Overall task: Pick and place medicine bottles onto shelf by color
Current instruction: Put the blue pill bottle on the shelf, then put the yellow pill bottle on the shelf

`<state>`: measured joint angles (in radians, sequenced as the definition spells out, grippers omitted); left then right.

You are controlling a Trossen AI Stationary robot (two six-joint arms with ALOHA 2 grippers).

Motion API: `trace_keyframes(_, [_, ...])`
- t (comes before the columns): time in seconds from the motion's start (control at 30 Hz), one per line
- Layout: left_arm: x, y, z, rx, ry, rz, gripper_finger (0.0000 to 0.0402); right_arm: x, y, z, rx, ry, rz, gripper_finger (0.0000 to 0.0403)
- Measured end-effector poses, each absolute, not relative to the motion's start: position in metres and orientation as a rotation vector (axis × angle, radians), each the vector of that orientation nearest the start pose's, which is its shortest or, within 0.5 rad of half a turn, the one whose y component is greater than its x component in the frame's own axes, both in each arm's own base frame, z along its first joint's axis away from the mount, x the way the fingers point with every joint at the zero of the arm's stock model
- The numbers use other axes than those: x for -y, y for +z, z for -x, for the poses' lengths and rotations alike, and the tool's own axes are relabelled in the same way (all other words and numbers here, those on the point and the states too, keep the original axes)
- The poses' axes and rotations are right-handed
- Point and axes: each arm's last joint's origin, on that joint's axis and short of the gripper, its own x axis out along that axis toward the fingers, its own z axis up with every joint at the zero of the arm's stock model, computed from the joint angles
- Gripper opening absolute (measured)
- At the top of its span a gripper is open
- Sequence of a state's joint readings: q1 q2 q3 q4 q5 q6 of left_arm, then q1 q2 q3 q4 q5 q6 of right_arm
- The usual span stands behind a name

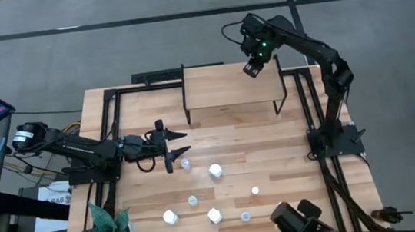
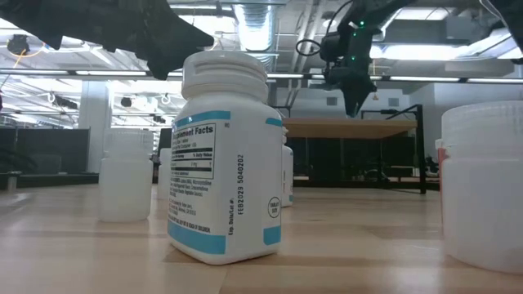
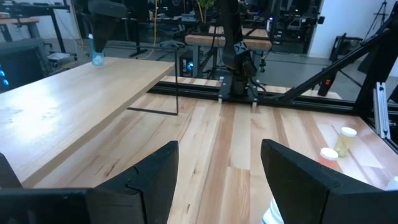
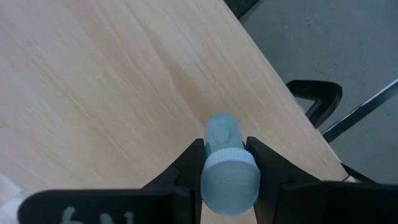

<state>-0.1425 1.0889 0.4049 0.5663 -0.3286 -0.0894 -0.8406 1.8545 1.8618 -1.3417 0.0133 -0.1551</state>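
Wooden desk (image 1: 274, 163) before us. Left pincer (image 1: 178, 144) released, fingers spread, high over desk above small bottle (image 1: 185, 164). More medicine bottles (image 1: 215, 171) scattered across desk's near half. Right pincer (image 4: 227, 163) clenched on pale-blue-capped bottle (image 4: 227, 174), over shelf (image 1: 227, 83) at its far right corner.

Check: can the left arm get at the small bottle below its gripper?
Probably yes. The left gripper is open well above the small bottle, with clear space between them. The right gripper is away over the shelf.
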Motion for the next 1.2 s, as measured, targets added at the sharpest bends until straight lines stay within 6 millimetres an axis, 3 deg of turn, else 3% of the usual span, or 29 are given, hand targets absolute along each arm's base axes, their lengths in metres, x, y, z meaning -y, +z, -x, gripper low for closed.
trace_keyframes(0.53, [0.0219,0.2179,-0.2190,-0.107,0.191,0.065,0.0219,0.2691,0.3198,-0.2410,-1.331,-0.636,-0.461,0.0124])
trace_keyframes(0.97, [0.0219,0.2179,-0.2190,-0.107,0.191,0.064,0.0219,0.2710,0.3203,-0.2416,-1.314,-0.646,-0.452,0.0207])
trace_keyframes(1.2, [0.0219,0.2179,-0.2190,-0.107,0.191,0.063,0.0219,0.2735,0.3211,-0.2438,-1.281,-0.656,-0.437,0.0220])
